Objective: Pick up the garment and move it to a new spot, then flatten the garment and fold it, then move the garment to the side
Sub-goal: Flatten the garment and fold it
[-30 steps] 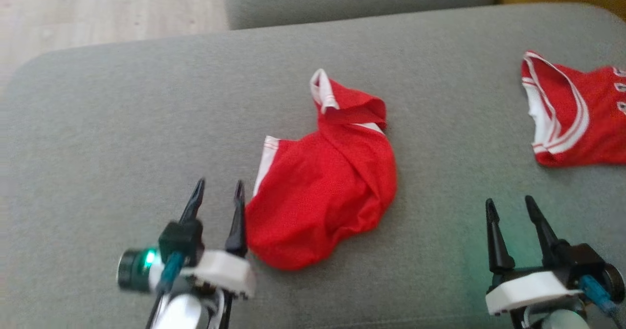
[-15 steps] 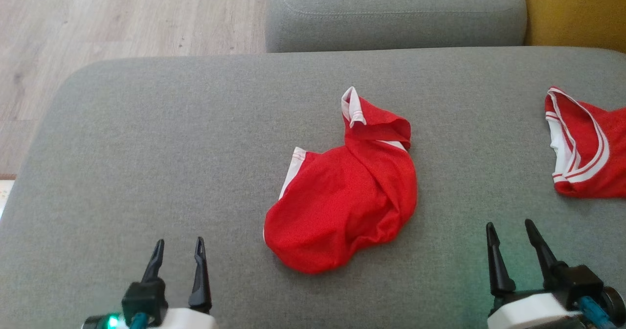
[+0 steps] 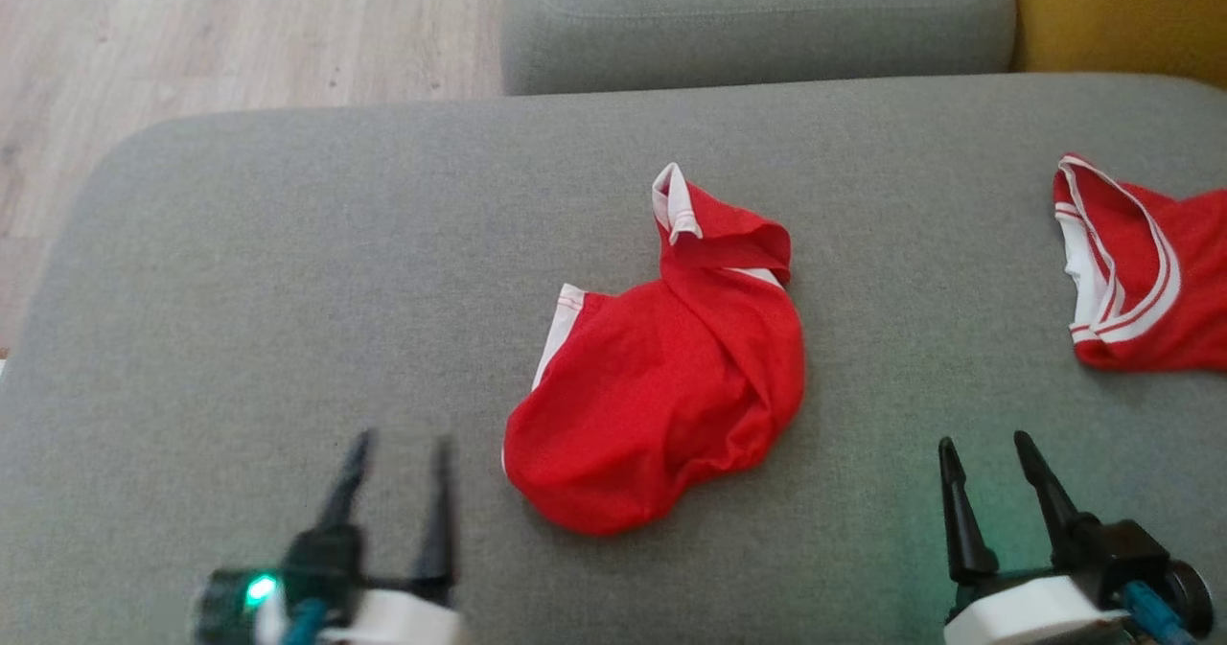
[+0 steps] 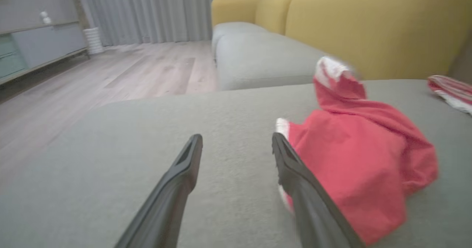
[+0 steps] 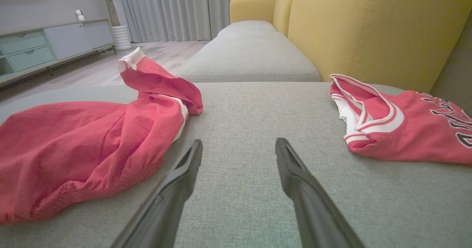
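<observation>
With the red shorts (image 3: 661,386) bunched mid-cushion, left gripper (image 3: 398,463) and right gripper (image 3: 987,463) hover spread wide, empty; a pinch could snag only one layer, or stray toward the jersey (image 3: 1141,281).

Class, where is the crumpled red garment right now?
In the head view the crumpled garment lies on the sofa, just right of the left gripper, well left of the right gripper and the jersey.

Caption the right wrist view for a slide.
Open right gripper over grey sofa seat, between crumpled red shorts and a red jersey.
</observation>
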`<state>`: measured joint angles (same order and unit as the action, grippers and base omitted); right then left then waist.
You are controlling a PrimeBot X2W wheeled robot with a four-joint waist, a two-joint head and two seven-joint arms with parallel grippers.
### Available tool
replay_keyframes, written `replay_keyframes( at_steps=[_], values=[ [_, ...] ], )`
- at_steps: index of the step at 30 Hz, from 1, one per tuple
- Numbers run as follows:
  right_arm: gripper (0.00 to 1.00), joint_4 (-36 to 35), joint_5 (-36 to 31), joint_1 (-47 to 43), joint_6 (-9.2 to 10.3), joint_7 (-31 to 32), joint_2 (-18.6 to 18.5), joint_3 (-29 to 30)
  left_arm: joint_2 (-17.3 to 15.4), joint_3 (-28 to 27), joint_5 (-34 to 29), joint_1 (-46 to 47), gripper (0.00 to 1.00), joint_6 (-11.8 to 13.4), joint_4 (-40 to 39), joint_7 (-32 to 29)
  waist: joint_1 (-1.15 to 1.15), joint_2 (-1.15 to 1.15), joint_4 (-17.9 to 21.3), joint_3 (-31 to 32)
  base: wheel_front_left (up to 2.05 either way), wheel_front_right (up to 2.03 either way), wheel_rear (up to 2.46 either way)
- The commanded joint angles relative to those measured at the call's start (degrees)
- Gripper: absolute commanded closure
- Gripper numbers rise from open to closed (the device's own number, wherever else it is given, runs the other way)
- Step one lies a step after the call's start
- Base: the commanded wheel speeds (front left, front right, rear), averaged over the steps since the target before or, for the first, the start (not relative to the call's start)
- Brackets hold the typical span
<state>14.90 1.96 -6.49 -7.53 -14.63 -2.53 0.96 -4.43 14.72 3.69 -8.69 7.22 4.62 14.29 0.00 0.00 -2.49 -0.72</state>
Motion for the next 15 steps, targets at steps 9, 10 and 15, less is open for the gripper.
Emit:
replay_keyframes(
  at_steps=[9, 10, 15],
  values=[
    [0.0, -1.58, 0.68, 5.23, 0.04, -0.37, -0.35, -3.19, 1.5, 18.22, -0.8, 13.75, 0.0, -10.39, 1.65, 0.71, 0.0, 0.0, 5.58, -5.18, 0.0, 0.0, 0.0],
    [0.0, -1.49, 0.83, 5.64, 0.04, -0.37, -0.35, -3.36, 1.51, 20.42, -0.62, 15.09, 0.0, -11.08, 3.63, 0.64, 0.0, 0.0, 6.35, -5.66, 0.0, 0.0, 0.0],
    [0.0, -1.16, 1.68, 7.36, 0.04, -0.37, -0.35, -3.93, 1.54, 28.2, 0.57, 22.02, 0.0, -11.52, 12.89, -1.13, 0.0, 0.0, 10.49, -7.99, 0.0, 0.0, 0.0]
  ],
)
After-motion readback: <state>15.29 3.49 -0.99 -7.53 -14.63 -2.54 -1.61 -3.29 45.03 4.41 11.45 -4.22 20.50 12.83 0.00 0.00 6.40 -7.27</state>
